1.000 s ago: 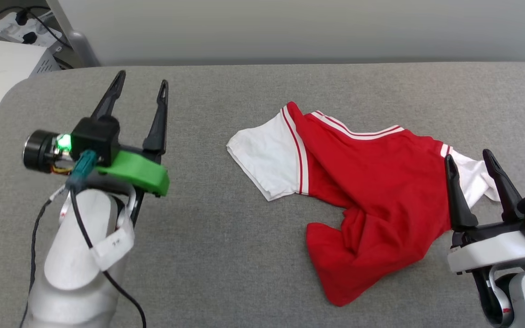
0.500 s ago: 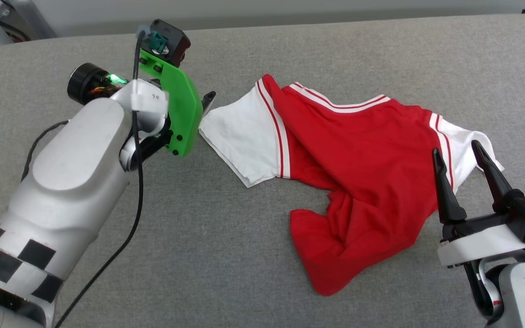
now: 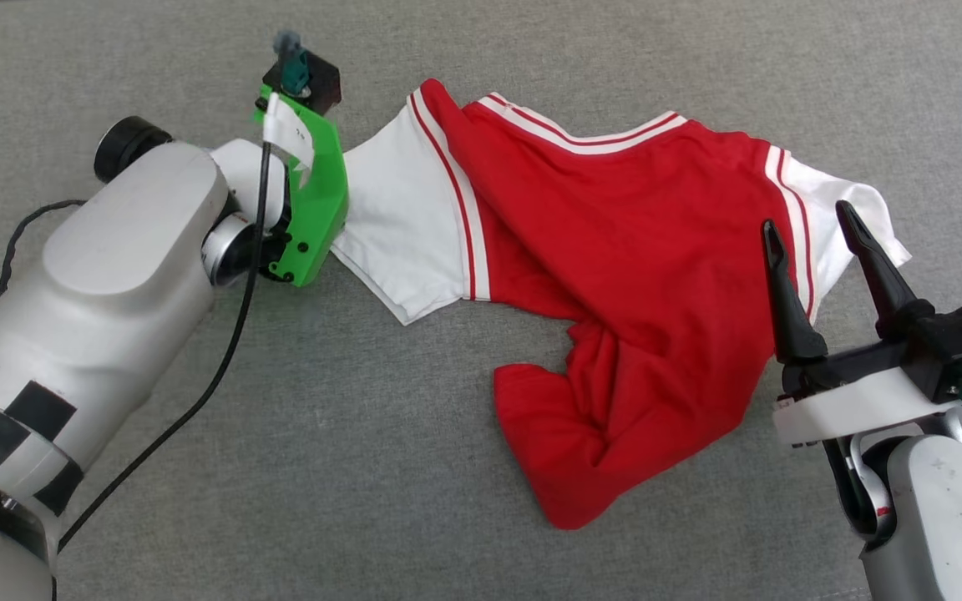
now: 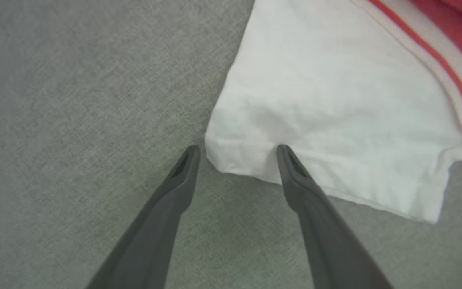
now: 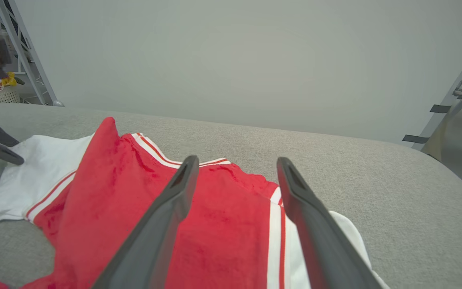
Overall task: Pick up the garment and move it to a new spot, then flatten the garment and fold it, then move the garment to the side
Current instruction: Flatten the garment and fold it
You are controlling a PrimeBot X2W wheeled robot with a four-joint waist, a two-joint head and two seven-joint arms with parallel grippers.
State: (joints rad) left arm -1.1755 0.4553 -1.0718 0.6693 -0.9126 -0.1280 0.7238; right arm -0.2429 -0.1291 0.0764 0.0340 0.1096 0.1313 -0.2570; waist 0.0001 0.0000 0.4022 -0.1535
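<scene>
The garment [image 3: 631,275] lies crumpled on the grey padded table [image 3: 281,467]: red body, white sleeves, striped trim, with its lower part bunched toward me. My left gripper [image 4: 237,149] is open and straddles the corner of the left white sleeve [image 4: 335,120], one fingertip on the hem and the other on bare table. In the head view its green mount [image 3: 314,200] hides the fingers beside that sleeve [image 3: 397,225]. My right gripper [image 3: 807,217] is open and empty, hovering over the right sleeve seam [image 5: 273,241]. The right wrist view shows the same open right gripper [image 5: 238,159] above the red cloth.
The table's far edge [image 5: 295,134] meets a plain pale wall [image 5: 231,60]. A metal frame [image 5: 451,100] stands off the table's right end. Another frame and a basket [image 5: 2,94] are at the far left. A black cable [image 3: 197,401] trails from my left arm.
The head camera has tilted down. My left arm has swung right and turned its fingers down onto the left sleeve's corner. The right gripper has come down a little, and the garment has not moved.
</scene>
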